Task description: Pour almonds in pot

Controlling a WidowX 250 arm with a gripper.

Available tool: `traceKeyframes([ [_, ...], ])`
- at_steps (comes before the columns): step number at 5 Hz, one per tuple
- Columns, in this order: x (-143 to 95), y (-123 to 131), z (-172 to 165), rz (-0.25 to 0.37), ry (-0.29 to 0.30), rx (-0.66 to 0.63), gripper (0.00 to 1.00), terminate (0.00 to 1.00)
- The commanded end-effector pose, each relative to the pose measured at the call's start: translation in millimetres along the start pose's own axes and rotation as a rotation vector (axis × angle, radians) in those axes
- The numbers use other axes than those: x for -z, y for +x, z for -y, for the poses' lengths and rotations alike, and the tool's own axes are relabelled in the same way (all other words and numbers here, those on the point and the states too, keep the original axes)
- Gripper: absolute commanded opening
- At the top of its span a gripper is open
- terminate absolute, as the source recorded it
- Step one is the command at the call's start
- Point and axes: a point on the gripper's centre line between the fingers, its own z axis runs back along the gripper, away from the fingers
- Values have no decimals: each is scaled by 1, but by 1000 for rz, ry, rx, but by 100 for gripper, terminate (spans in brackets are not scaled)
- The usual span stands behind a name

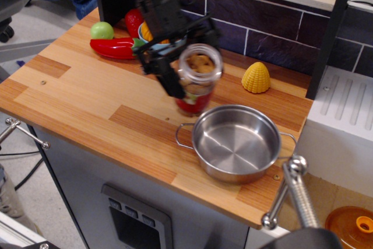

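Nothing can be read anywhere; the jar (197, 83) has a red label, its print illegible

My arm is matte black all over, built of blocky, boxy segments with hard edges. Its black two-fingered claw (187, 68) has flat angular fingers (169, 77) branching from a wider black crossbar. Above the claw, the thick black wrist housing (163, 4) catches dull highlights. I can't make out any markings or screws.
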Motion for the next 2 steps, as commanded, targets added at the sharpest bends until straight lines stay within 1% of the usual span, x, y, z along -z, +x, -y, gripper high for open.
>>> traceKeyframes([
  [1, -10, -11, 16, 336, -129, 48, 0, 0],
  [2, -11, -6, 18, 532, -167, 66, 0, 0],
])
